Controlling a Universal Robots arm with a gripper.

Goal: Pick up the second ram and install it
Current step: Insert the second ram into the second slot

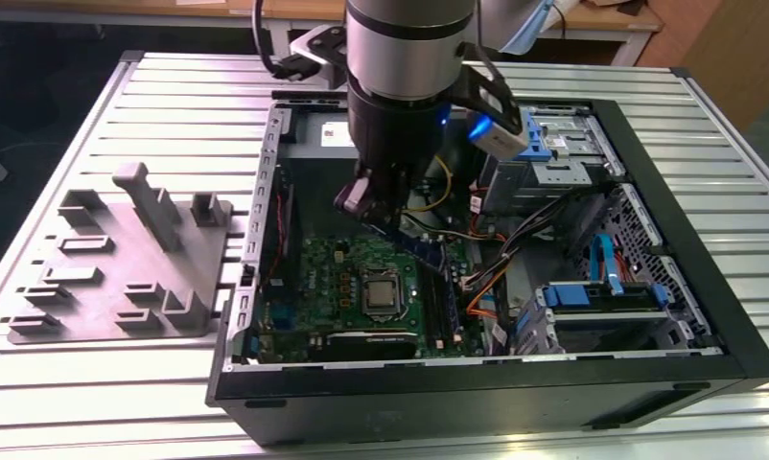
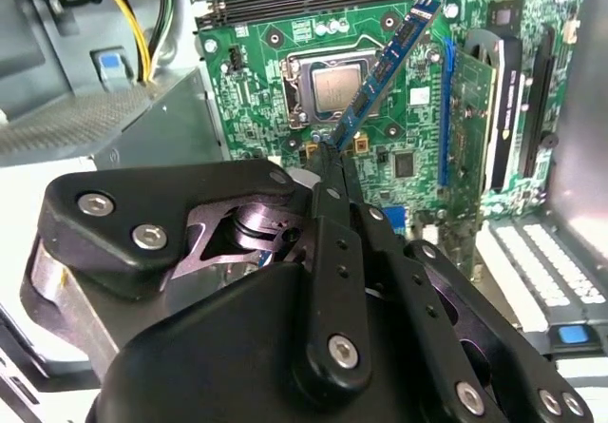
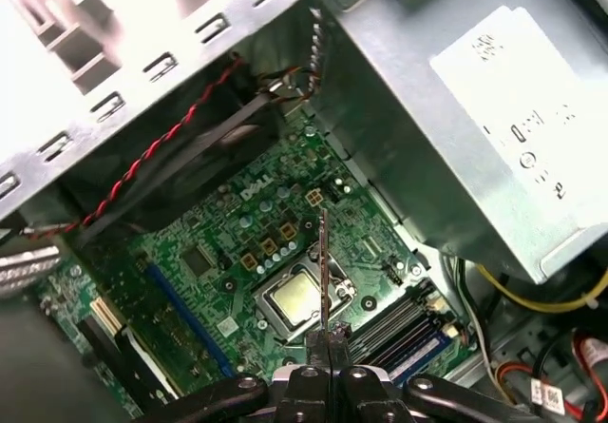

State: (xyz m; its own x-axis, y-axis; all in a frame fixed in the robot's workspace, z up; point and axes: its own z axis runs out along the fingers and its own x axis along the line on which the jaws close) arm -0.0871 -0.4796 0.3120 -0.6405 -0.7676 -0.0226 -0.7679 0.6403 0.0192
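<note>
My gripper (image 1: 374, 218) hangs inside the open computer case, shut on the second ram (image 1: 417, 251), a narrow blue-green stick gripped by one end. In the second wrist view the ram (image 2: 385, 71) slants out from the gripper (image 2: 329, 157) above the green motherboard (image 2: 418, 119), crossing beside the silver processor (image 2: 337, 86). The first wrist view has the ram (image 3: 324, 261) edge-on, rising from the gripper (image 3: 329, 339) over the processor (image 3: 294, 299). The long black memory slots (image 2: 323, 0) lie past the stick's free end, apart from it.
The black case (image 1: 487, 383) lies on its side on a slatted metal table (image 1: 128, 383). Orange and yellow cables (image 1: 480, 283), blue-latched drive bays (image 1: 602, 292) and the grey power supply (image 3: 475, 128) crowd around the board. A grey fixture (image 1: 128, 259) stands on the exterior view's left.
</note>
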